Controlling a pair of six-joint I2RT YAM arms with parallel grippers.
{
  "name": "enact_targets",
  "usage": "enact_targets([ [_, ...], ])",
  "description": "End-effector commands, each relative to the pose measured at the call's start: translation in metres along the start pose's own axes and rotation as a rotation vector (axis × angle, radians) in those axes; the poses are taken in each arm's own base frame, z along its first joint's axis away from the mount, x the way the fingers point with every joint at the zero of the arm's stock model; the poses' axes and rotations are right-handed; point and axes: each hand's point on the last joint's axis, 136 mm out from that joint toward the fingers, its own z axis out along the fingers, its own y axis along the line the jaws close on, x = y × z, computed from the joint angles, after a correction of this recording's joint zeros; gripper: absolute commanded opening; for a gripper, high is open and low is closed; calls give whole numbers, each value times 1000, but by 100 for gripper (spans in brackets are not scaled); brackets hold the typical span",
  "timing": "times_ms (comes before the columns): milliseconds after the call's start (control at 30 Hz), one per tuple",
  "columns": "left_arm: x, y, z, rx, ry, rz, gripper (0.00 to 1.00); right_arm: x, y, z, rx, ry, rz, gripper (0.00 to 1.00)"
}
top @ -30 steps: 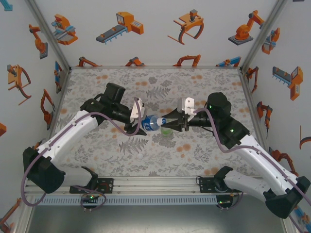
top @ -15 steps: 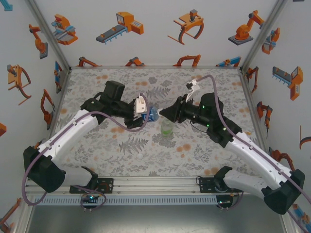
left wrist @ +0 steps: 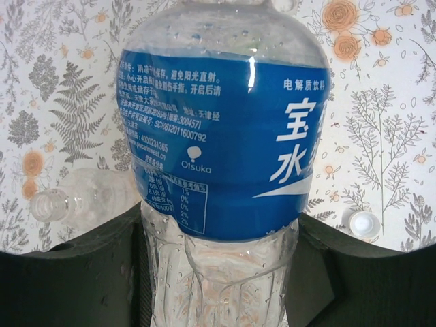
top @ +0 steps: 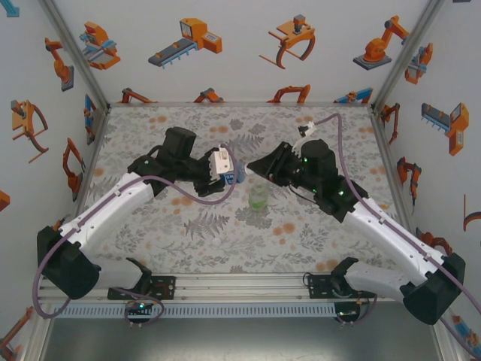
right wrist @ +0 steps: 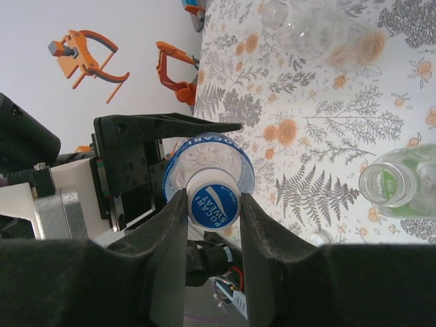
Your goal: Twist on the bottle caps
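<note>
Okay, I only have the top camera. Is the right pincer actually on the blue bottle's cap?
Observer: Yes. In the right wrist view the right pincer is shut on the cap, which sits on the neck of the blue bottle.
Operator: And what holds the bottle?
Observer: The left pincer is clamped on its clear lower part, as the left wrist view shows.
Operator: Does the green bottle have a cap on?
Observer: No. The green bottle stands upright with its mouth open.
</note>
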Motion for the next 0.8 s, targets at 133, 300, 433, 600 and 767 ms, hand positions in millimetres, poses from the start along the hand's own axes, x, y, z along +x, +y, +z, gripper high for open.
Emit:
enact_targets([
  [133,-16,1,-12,-5,-86,14,0,-15,51,-32,-149,-61,-431,45],
  [300,-31,-21,-18,126,-179,33,0,9,85,-53,-350,-19,-853,45],
  [433,-44,-44,-28,259,-265,55,0,36,107,-79,-557,4,-1161,45],
  [600,-55,-66,-39,407,-332,64,0,57,109,-97,-671,33,-1423,50],
  [767,-61,-80,-47,524,-374,49,0,67,107,-101,-730,62,-1538,53],
])
